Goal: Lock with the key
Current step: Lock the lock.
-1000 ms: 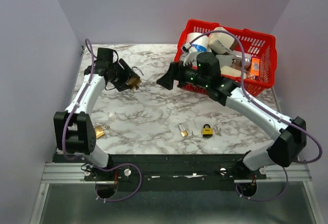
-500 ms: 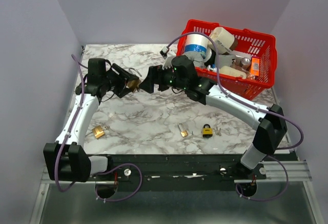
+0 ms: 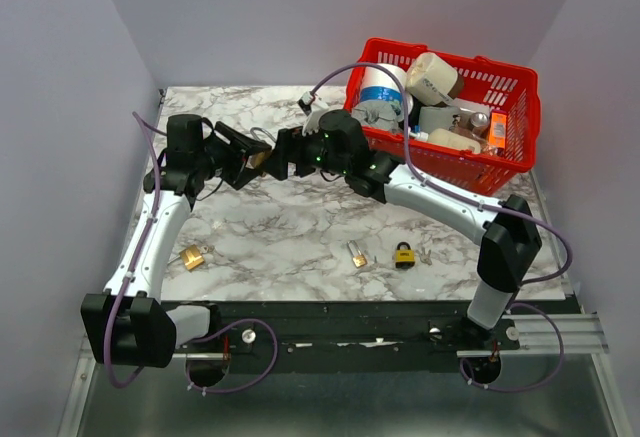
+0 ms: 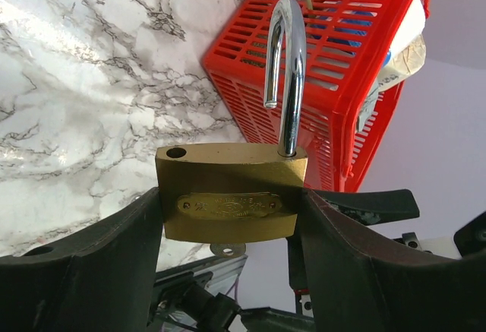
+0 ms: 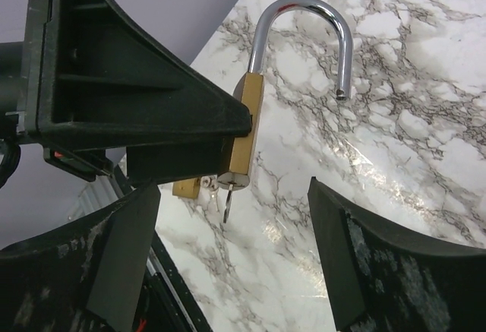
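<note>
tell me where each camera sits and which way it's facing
top external: above and behind the bases, looking down on the table, both arms, left gripper, right gripper and red basket.
left wrist: on the left wrist, looking along its own fingers at the brass padlock they clamp, shackle open.
right wrist: on the right wrist, facing the left gripper; own fingers apart at the bottom, key under the padlock.
shared: both wrist views show the padlock.

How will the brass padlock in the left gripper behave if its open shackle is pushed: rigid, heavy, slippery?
The brass padlock looks solid metal, so probably heavy and rigid. Its smooth sides may slip in the left gripper, which clamps only its ends. The open shackle will likely swivel if pushed.
</note>
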